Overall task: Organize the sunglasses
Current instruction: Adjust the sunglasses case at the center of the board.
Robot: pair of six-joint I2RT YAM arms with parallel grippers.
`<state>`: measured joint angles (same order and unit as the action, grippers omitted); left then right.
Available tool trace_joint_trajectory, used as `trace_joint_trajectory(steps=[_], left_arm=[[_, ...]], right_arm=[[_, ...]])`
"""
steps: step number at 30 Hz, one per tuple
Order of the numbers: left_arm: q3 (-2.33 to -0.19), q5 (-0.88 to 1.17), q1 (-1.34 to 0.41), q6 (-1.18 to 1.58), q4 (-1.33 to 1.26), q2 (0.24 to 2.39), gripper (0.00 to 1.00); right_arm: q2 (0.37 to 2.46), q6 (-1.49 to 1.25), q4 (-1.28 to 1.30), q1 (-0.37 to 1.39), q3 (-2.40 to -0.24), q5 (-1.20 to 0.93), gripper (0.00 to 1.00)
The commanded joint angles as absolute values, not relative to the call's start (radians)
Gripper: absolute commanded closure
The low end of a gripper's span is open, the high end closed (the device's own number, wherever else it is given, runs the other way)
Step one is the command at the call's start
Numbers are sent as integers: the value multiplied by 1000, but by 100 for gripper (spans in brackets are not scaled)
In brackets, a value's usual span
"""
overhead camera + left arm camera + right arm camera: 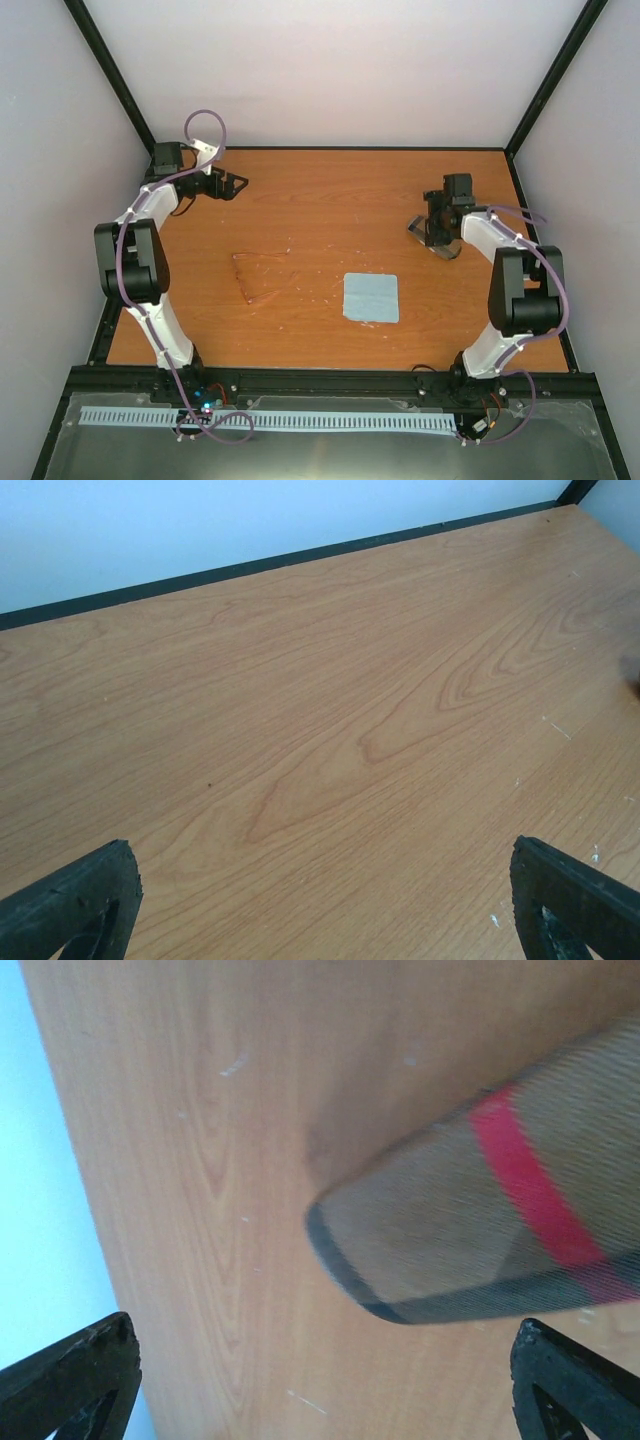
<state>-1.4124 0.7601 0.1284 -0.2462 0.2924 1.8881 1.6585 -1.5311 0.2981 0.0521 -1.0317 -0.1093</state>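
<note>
Wooden counter (330,200), walled on three sides, scuffed with pale flecks.

Left arm (135,255) folded along the left edge, reaching to the far-left corner. Left end effector (238,184) spread wide, pinching nothing, looking out over bare wood in its wrist view.

Right arm (520,285) bent along the right edge. Right end effector (438,228) likewise spread wide and empty, hanging just above one rounded end of the case (480,1220).

Oblong case, grey-brown weave with a red band, lying slantwise near the far-right part of the counter, partly hidden under the right wrist from above.

Light blue-grey cloth (371,297), a flat square in the near middle, slightly right of centre, touching nothing.

Sunglasses (260,277), thin amber outline, very faint against the wood, lying left of centre, well apart from the cloth and far from the case. Long axis hard to read; seemingly running left to right across the counter, arms angling toward the near edge.

Key relation, as a judgement: sunglasses toward the near edge and a little rightward from the left end effector, with nothing in between; much farther from the right one, off to its left past the cloth. Left arm the nearer, so probably the one to go for the pick-up.
</note>
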Motion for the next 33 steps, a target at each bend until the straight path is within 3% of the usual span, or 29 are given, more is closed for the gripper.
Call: trace_joint_trajectory(steps=[1,15,23,29,33], left_arm=[[-1442,789,143,-274,300,1923,0],[-1532,775,165,-290,294,2006,1],[-1540,746,170,-300,302,2034,1],[-1549,749,169,-288,304,2051,0],[-1553,746,169,-292,302,2052,1]], right_arm=[[1712,-1557,290,46,-1134,-103,2],[1877,-1574,396,36,-1279,-152,0],[1959,-1451,578,-1,-1473,-134,1],[1945,-1320,677,-11,-1570,-32,7],[1939,-1242,753,-27,-1581,-4,17]])
